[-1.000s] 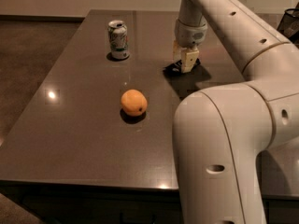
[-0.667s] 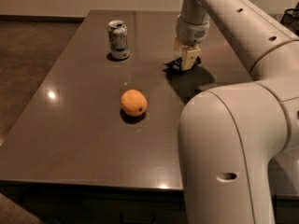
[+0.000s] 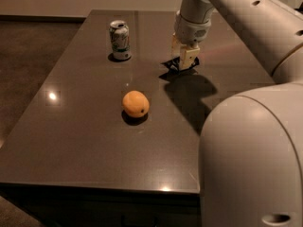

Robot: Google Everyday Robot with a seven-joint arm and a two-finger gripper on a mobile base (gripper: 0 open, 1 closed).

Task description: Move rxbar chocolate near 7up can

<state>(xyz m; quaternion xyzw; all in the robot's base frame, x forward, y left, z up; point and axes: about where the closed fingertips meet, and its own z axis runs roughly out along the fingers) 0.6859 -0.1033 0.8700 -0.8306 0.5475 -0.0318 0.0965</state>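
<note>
My gripper (image 3: 185, 63) is upper middle of the frame, clamped on the rxbar chocolate (image 3: 169, 65). The 7up can (image 3: 120, 40) is well left, and an orange (image 3: 135, 103) sits mid-table (image 3: 80, 126).

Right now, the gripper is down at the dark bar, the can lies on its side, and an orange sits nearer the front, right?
Not quite: the camera view shows the 7up can standing upright. The gripper is down at the rxbar chocolate, and the orange sits nearer the front.
</note>
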